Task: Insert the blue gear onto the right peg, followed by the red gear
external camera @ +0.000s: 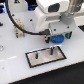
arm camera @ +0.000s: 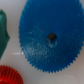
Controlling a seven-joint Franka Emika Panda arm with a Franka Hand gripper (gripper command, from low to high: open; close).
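Observation:
The blue gear (external camera: 55,38) lies on the white table just beyond the plate, directly under my gripper (external camera: 55,36). It fills the wrist view (arm camera: 47,40), seen flat from above, its toothed rim and dark centre hole clear. One of the gripper's fingers shows at the left edge of the wrist view, and the exterior view is too coarse to tell how the jaws stand. The red gear (arm camera: 9,75) shows only as an edge beside the blue gear. The black-bordered white plate (external camera: 59,56) lies in front, with the right peg (external camera: 50,50) and its twin (external camera: 36,56) upright.
The green shape beside the blue gear is my gripper's finger pad. A small dark and tan object (external camera: 18,34) stands at the exterior view's left. A black cable (external camera: 25,27) loops from the arm over the table.

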